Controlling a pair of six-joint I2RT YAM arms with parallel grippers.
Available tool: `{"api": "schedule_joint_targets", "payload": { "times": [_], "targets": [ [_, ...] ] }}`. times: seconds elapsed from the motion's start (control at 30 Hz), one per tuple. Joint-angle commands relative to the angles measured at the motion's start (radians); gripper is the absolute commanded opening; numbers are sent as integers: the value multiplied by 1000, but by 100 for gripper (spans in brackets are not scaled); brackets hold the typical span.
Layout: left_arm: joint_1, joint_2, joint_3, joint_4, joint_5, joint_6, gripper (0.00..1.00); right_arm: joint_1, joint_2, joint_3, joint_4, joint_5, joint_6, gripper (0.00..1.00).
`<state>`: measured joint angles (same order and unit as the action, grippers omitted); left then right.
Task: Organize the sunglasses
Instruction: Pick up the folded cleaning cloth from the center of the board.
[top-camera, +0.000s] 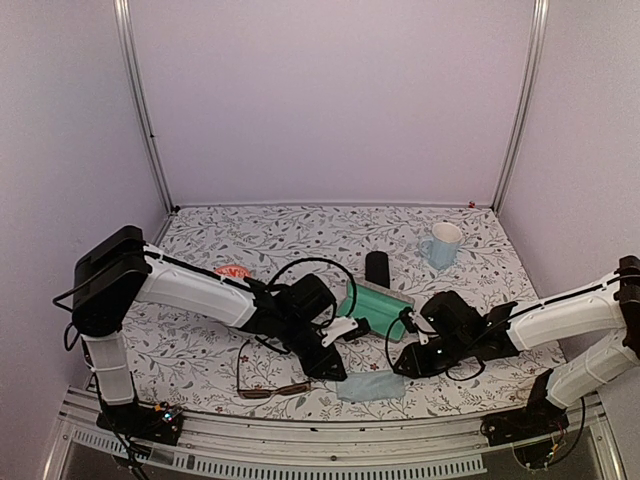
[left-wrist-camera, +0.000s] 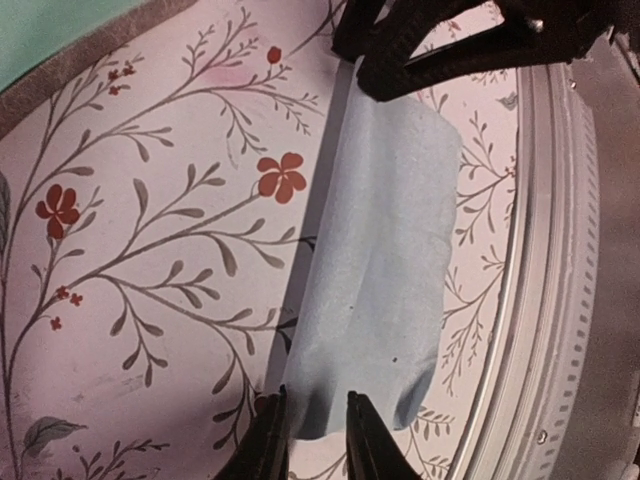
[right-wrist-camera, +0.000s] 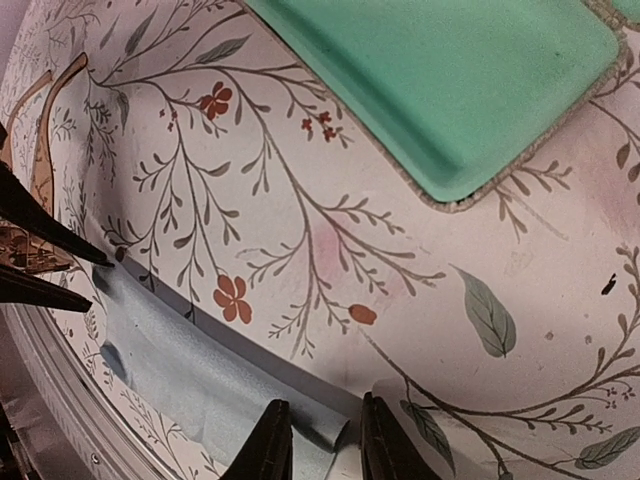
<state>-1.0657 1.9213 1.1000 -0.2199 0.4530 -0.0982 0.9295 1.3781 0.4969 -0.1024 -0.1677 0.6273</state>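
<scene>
The thin dark brown sunglasses (top-camera: 265, 378) lie open near the front edge, left of my left gripper (top-camera: 338, 372); a part of them shows in the right wrist view (right-wrist-camera: 38, 150). The pink-red sunglasses (top-camera: 232, 271) lie behind the left arm. A light blue cloth (top-camera: 370, 387) lies between both grippers, on the table. My left gripper (left-wrist-camera: 313, 440) is partly open at one end of the cloth (left-wrist-camera: 375, 270). My right gripper (top-camera: 402, 366) is partly open at the other end's corner (right-wrist-camera: 325, 440), and the cloth (right-wrist-camera: 190, 360) stretches away to the left.
An open grey case with a green lining (top-camera: 376, 309) lies just behind the grippers and shows in the right wrist view (right-wrist-camera: 450, 80). A black oval case (top-camera: 377, 268) stands behind it. A light blue mug (top-camera: 441, 244) is at the back right. The metal front rail (left-wrist-camera: 560, 300) runs close by.
</scene>
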Motion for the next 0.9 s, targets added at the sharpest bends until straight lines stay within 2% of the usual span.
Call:
{"api": "schedule_joint_targets", "payload": {
  "times": [0.0,0.23,0.33,0.67,0.87],
  "targets": [
    [5,20,-11,27,37,0,22,-7,18,-17,26,-10,-9,24],
    [-3,23,-21,26,53,0,18,-11,10,-23,25,-20,-19,20],
    [-3,23,-25,24,51,-2,17,-14,10,-21,27,-23,-24,16],
    [1,19,0,14,-67,-26,22,-18,19,-21,34,-32,-33,15],
    [0,31,5,-4,-66,-17,21,-17,19,-23,35,-30,-32,15]
  ]
}}
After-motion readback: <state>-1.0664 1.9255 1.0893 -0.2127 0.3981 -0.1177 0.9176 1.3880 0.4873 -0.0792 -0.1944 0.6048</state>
